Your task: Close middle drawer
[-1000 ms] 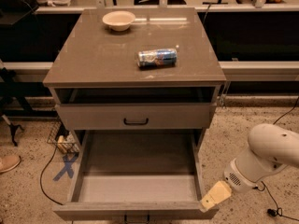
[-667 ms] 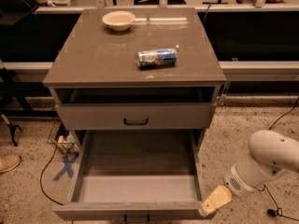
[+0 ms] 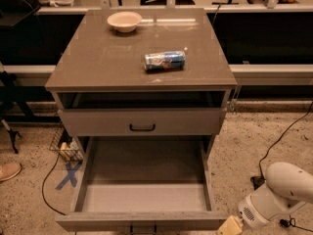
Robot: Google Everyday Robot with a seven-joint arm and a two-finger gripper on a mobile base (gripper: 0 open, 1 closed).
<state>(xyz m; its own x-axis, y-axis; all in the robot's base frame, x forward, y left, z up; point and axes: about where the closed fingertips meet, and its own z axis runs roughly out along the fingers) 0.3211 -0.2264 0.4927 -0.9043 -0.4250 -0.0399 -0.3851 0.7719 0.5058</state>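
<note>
Down at bottom right, the gripper [image 3: 230,225] is hanging right by the front corner of the middle drawer [image 3: 144,196], wide or narrow I cannot tell; that drawer is sitting pulled far out of the cabinet [image 3: 112,58].

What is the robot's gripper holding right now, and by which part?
Nothing, as far as shows: the gripper is at the right front corner of the open middle drawer, away from its handle.

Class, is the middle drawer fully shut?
No, the middle drawer stands pulled far out, with the gripper near its front right corner.
</note>
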